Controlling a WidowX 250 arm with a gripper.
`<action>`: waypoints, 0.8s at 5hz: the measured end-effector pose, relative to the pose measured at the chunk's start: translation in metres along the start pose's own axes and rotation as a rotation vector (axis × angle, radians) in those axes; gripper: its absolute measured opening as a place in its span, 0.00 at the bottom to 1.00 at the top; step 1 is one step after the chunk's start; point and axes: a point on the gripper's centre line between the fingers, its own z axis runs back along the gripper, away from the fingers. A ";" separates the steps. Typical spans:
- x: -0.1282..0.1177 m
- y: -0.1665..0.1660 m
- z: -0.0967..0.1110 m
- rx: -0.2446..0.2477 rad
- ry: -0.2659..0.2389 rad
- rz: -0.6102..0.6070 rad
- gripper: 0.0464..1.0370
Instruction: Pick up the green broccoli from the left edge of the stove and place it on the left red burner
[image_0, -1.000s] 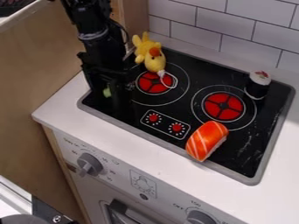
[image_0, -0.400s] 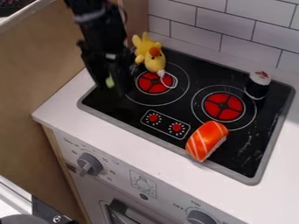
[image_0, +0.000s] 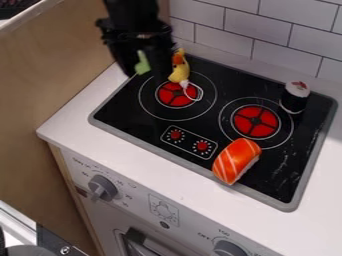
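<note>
The black gripper (image_0: 144, 71) hangs over the back left of the black stovetop (image_0: 200, 117), with a small light green object (image_0: 142, 63) held between its fingers. Just right of the gripper lies a yellow plush bird (image_0: 179, 72) with an orange beak, its left part hidden behind the gripper. The bird's lower end and a white string loop lie over the rear left red burner. An orange and white sushi piece (image_0: 236, 160) rests at the front edge of the stovetop. A black and white sushi roll (image_0: 294, 97) stands at the back right.
A white tiled wall (image_0: 267, 35) rises behind the stove, and a wooden panel (image_0: 50, 90) stands to the left. The white counter (image_0: 167, 175) surrounds the stovetop. Knobs and an oven handle are on the front below.
The gripper has risen and moved toward the back and slightly right, carrying the green object along. It now covers part of the yellow bird. The sushi pieces have not moved.
</note>
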 end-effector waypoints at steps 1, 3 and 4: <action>0.013 -0.019 0.000 0.063 -0.033 0.044 0.70; 0.040 -0.036 -0.021 0.151 -0.066 0.118 0.70; 0.047 -0.037 -0.035 0.140 -0.029 0.115 0.70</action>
